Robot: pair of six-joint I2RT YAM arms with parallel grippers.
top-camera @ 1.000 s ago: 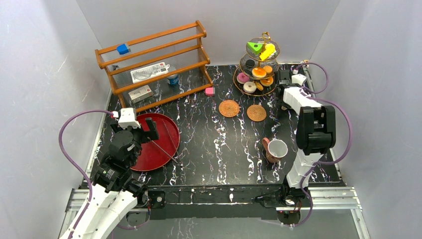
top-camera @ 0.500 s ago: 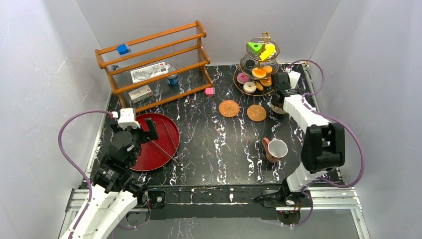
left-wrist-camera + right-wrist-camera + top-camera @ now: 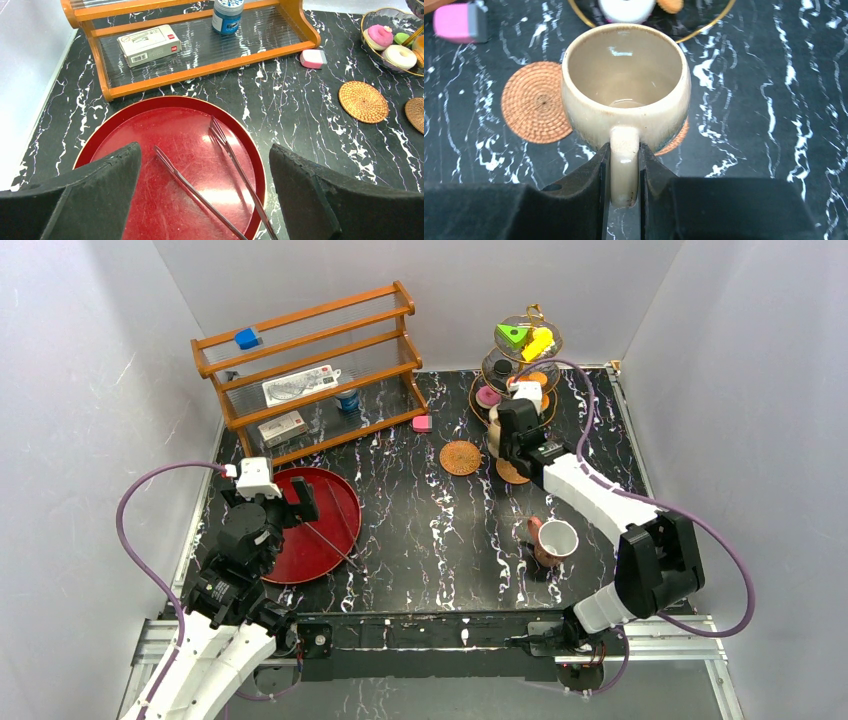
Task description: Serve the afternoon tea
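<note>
Two jaws clamped tight on a handle: the right gripper (image 3: 624,175) has the beige mug (image 3: 626,75) by its handle, mug upright, mouth up, straight out ahead of the fingertips. Beneath it, one woven coaster (image 3: 535,102) shows in full to the left, and the other coaster (image 3: 675,141) peeks out at the mug's right, mostly covered. Whether the mug is touching down, can't tell. The pinkish-brown cup (image 3: 552,540) stands nearer the arm bases, well apart. Over on the other side, the left gripper (image 3: 204,150) hangs spread wide, holding nothing, above the red tray (image 3: 165,102) with the metal tongs (image 3: 235,166) lying in it
</note>
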